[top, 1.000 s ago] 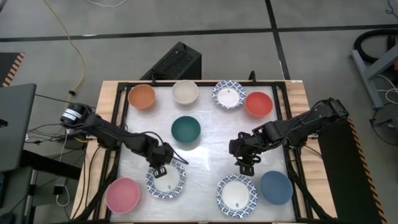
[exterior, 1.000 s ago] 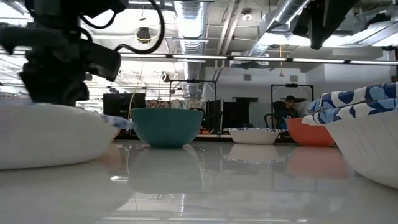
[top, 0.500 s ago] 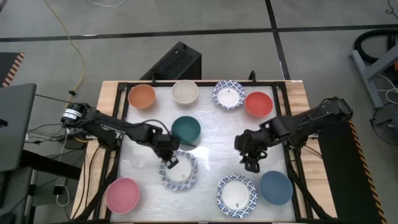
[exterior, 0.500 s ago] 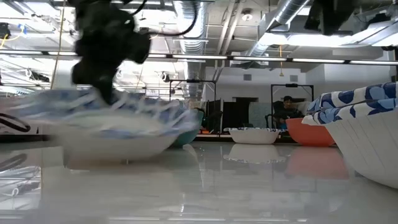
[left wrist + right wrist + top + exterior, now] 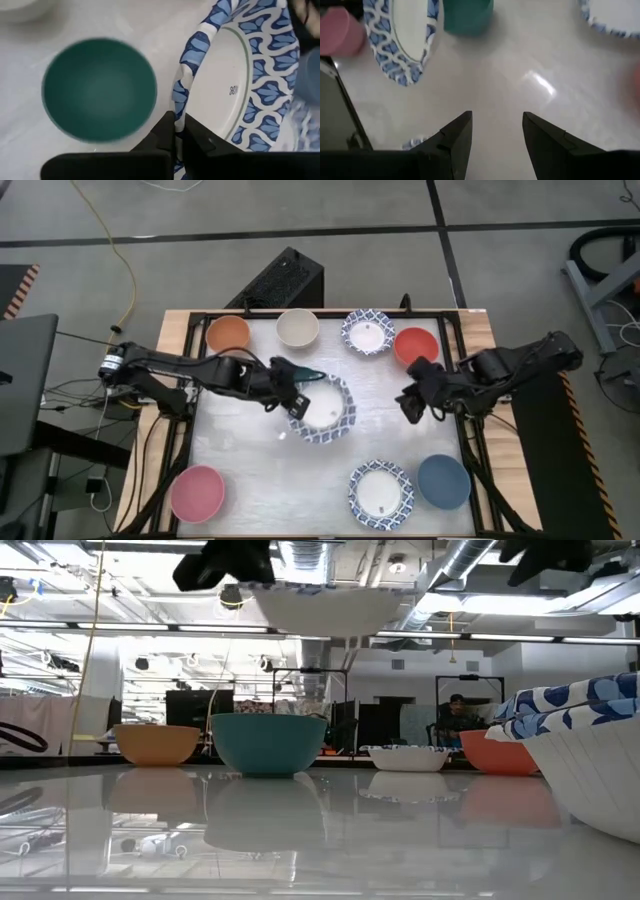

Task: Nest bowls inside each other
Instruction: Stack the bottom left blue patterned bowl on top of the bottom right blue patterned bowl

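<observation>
The left gripper [image 5: 175, 131] pinches the rim of a blue-and-white patterned bowl [image 5: 325, 408], held aloft just beside the dark green bowl [image 5: 297, 382] on the counter [image 5: 240, 470]. It should carry it past the green one and hand it to the right gripper. Farther off, the right gripper [image 5: 496, 131] hangs spread near the red bowl [image 5: 414, 346].

2 dark jointed arms [image 5: 190, 370]

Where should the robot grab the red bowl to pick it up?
By its rim. The red bowl sits upright with its mouth open, so, I think, one jaw goes inside and one outside, coming straight down. The side facing the right gripper is closest, and those jaws are open.
</observation>
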`<state>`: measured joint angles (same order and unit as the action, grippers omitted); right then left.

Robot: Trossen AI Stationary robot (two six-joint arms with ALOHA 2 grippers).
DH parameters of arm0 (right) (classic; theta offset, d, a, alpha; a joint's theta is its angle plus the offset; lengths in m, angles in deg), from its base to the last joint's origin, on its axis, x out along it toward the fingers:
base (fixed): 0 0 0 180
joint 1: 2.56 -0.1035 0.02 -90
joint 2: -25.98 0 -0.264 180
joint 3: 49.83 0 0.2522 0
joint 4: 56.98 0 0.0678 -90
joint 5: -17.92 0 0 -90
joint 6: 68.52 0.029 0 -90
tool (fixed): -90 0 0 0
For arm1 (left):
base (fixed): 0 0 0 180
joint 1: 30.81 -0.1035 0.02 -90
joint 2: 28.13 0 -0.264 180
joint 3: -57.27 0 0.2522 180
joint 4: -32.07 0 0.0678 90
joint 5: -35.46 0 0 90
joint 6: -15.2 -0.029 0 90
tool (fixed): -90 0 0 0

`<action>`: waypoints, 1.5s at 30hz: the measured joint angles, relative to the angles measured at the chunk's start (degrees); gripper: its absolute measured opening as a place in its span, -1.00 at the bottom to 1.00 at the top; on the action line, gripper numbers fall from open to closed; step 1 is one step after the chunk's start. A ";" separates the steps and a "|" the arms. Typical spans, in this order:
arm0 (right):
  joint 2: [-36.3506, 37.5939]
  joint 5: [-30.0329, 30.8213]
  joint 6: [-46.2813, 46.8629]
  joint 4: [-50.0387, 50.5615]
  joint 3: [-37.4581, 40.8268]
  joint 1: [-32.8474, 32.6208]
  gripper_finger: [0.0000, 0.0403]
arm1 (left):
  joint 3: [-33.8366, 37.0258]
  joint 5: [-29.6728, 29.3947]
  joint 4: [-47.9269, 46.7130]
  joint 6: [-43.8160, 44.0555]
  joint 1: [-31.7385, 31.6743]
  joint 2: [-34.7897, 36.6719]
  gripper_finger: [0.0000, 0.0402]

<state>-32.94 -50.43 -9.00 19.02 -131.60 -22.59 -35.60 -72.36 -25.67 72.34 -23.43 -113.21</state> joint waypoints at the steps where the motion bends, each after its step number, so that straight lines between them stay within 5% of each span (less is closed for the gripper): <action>1: 0.12 1.20 -0.03 -0.65 0.00 -0.10 -0.03 | -0.11 -0.81 0.32 0.88 0.00 0.02 -0.99; 13: -4.68 5.67 -19.90 -12.56 -0.02 1.25 -0.03 | 0.02 -5.35 10.26 7.79 0.37 -2.31 -0.99; 28: -8.05 5.41 -23.38 -15.67 -0.02 8.24 -0.03 | 0.02 -6.39 14.25 5.95 0.37 -4.07 -0.99; 34: -10.06 -0.46 -24.25 -17.78 -0.03 10.17 -0.04 | 0.02 -6.47 15.24 5.22 0.24 -4.18 -0.99; 38: -11.93 -3.75 -26.91 -18.10 -0.04 11.24 -0.21 | 0.02 -6.48 17.19 3.89 0.24 -4.18 -0.99; 45: -13.54 -3.52 -25.04 -16.84 -0.02 11.02 -0.92 | 0.02 -6.39 17.89 -0.43 0.56 -4.18 -0.96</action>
<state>-46.49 -53.95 -34.04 2.18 -131.62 -11.58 -35.58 -78.75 -7.78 71.91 -22.87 -117.39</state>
